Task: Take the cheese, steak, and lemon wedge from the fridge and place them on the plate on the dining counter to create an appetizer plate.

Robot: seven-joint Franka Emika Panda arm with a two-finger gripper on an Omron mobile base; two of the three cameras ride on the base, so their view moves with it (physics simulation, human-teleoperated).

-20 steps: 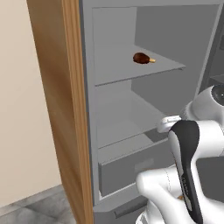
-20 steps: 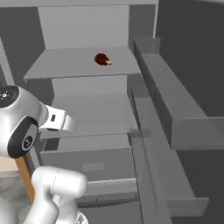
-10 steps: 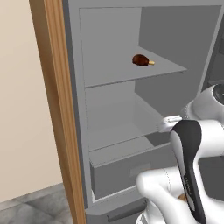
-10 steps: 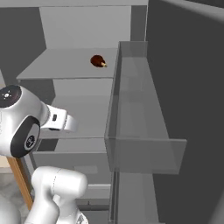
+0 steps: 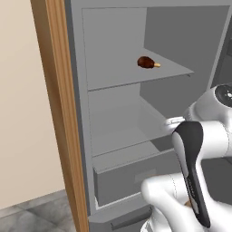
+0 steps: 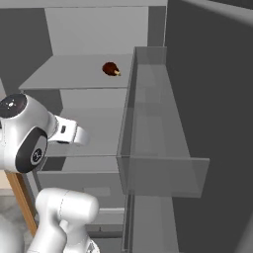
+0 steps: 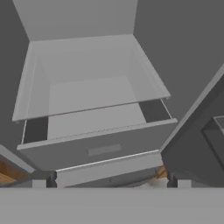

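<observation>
With the whole view shifted from earlier, the base has driven nearer the tall grey fridge [image 5: 118, 113], whose upper shelf holds the small dark reddish-brown steak [image 5: 146, 62], well above the empty, wide-open tool [image 7: 109, 179] facing the grey drawer [image 7: 96, 144].
</observation>
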